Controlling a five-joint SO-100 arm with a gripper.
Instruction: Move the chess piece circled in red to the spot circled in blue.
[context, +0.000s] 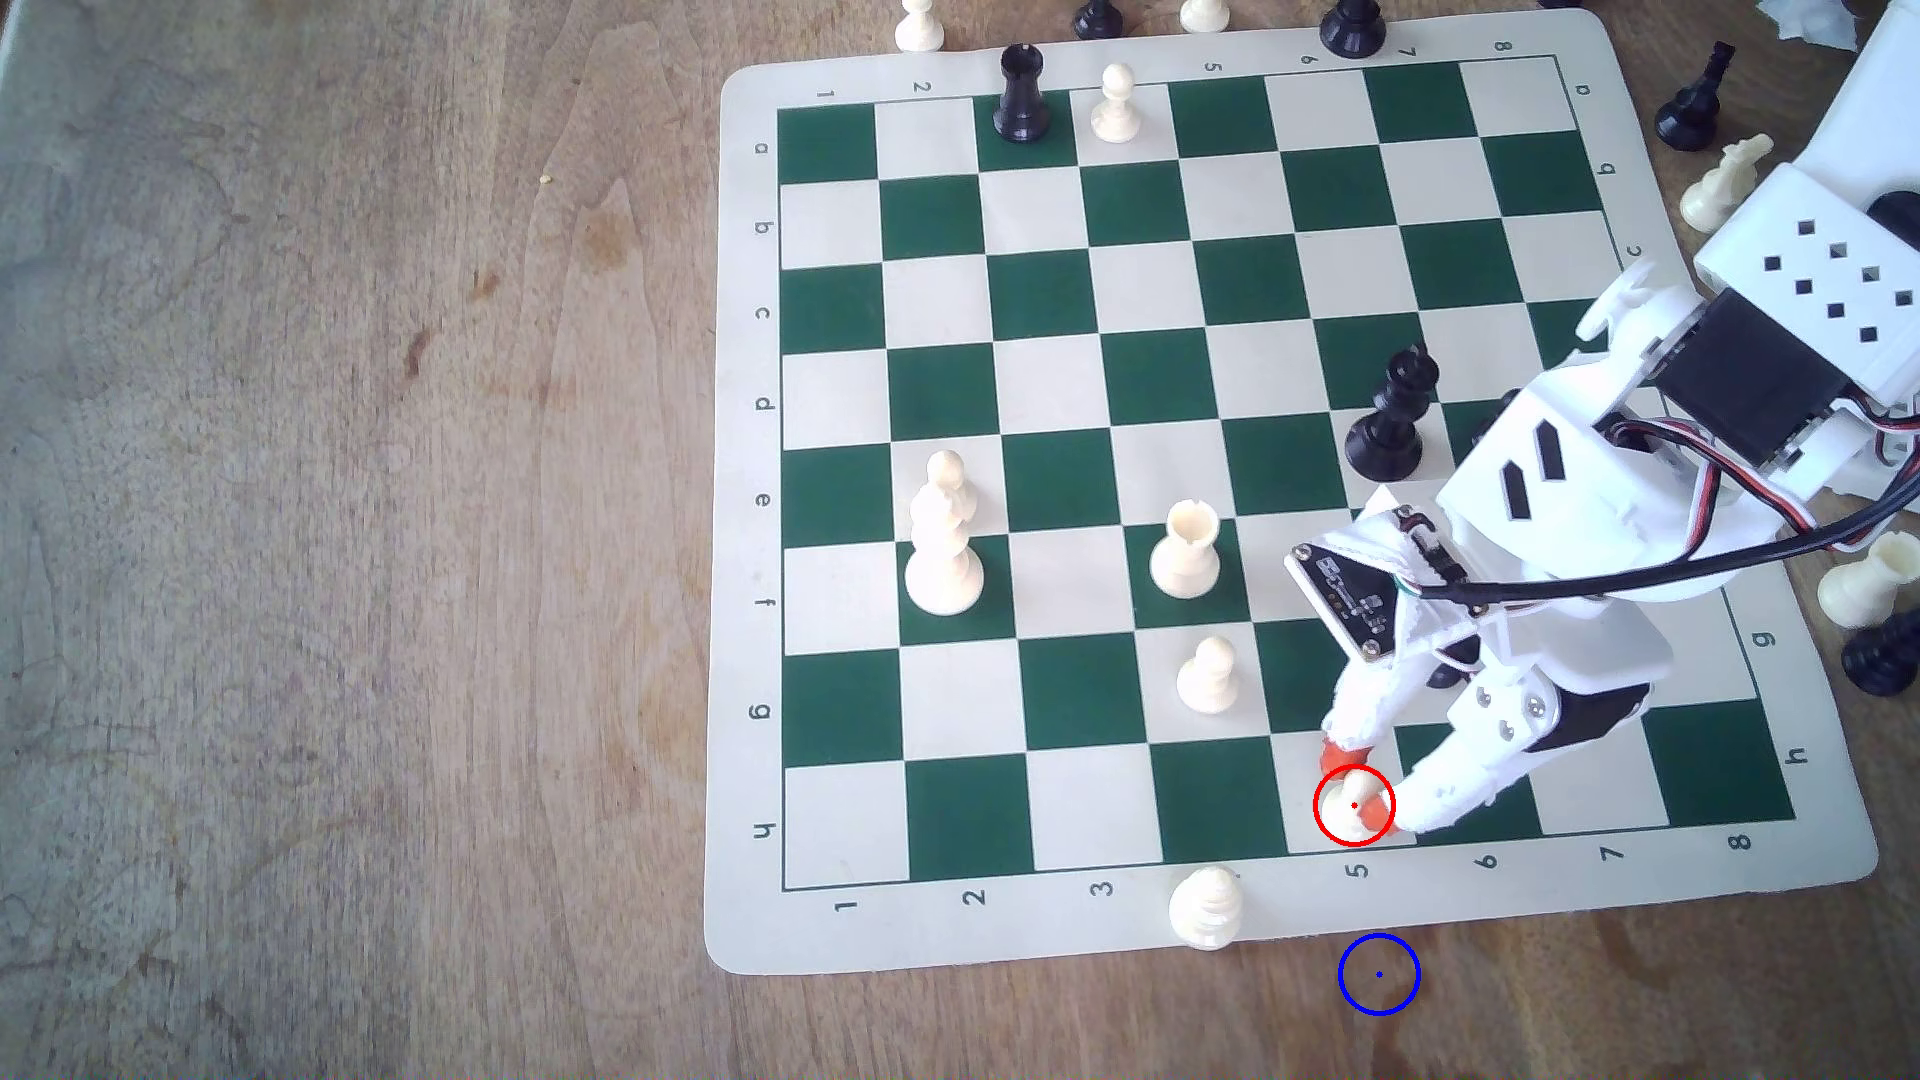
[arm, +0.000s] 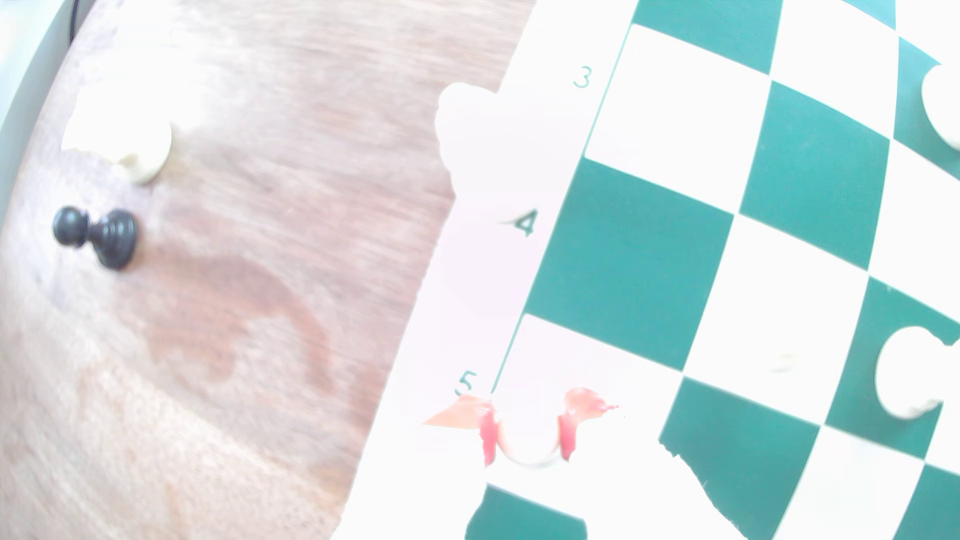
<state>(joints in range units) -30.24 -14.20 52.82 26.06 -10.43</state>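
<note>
a: where is the white pawn (context: 1354, 808) sitting?

b: inside the red ring, on the pale square of row h above the printed 5, at the near edge of the chessboard (context: 1288, 940). it is standing upright, head pointing up, and the exterior view is looking down on it at a slant.

a: and the gripper (context: 1363, 791)?

b: its two red-tipped fingers (context: 1333, 754) are sitting on either side of the pawn, closing against it. the wrist view is showing a red tip pressing on each side of the pawn's rounded body (arm: 527, 441), so it is clamping the piece.

a: the blue ring (context: 1379, 974)?

b: it is lying on bare wood of the table (context: 364, 623), just off the board's near edge, slightly toward the exterior view's right of the pawn.

a: anything differing between views?

b: the wrist view is washing out pale, yet it is showing a black pawn (arm: 96, 238) standing on the wood away from the board.
</note>
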